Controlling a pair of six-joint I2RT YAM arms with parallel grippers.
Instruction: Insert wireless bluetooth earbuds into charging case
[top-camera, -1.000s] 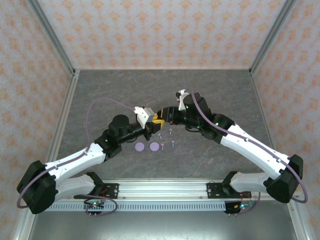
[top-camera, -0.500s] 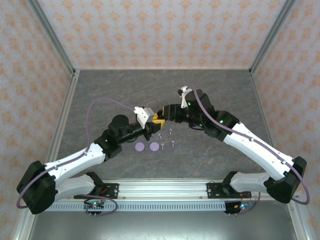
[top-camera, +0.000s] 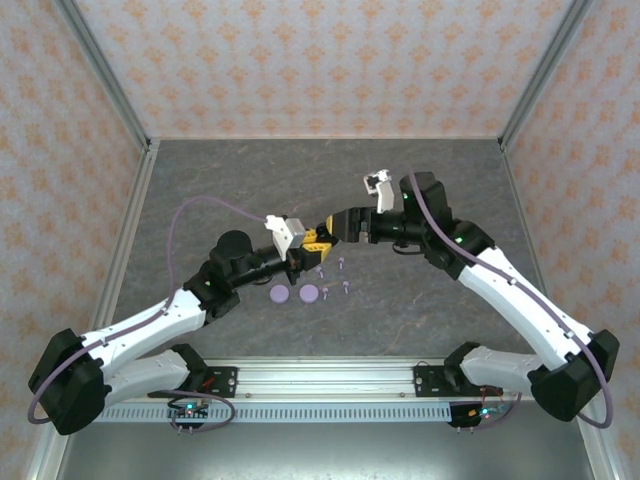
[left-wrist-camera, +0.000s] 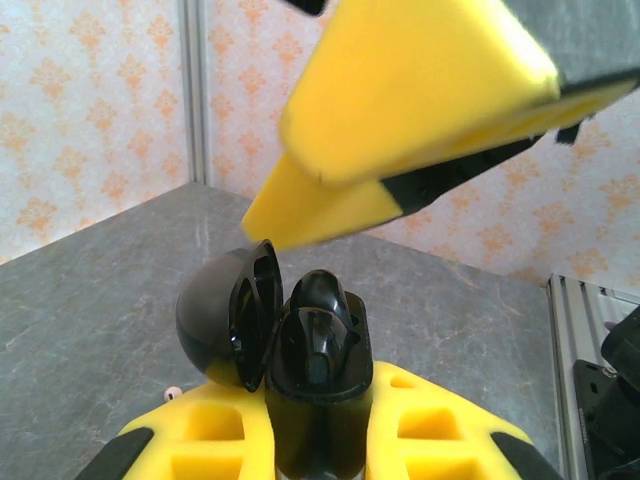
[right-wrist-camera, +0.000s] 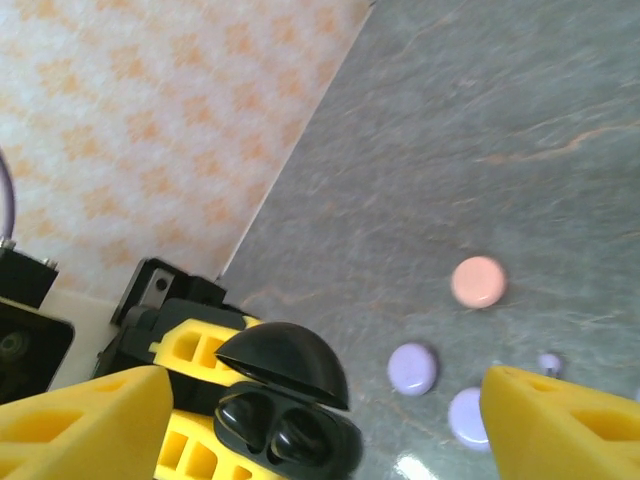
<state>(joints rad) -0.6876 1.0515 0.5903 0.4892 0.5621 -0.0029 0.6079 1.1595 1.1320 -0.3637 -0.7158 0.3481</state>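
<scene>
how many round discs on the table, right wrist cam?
3: pink disc uppermost; lavender disc nearest the black case; second lavender disc at the bottom edge. Others may be hidden.

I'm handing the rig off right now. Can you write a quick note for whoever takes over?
Left hand: shut on the glossy black charging case, lid open.
Right hand: open, empty, close beside the case.
Table: tiny lavender stemmed pegs lie loose on the grey table, next to round lavender discs.
Done: case gripped and opened. Two black buds already sit inside.
Left: close the lid over the buds in the case.
</scene>
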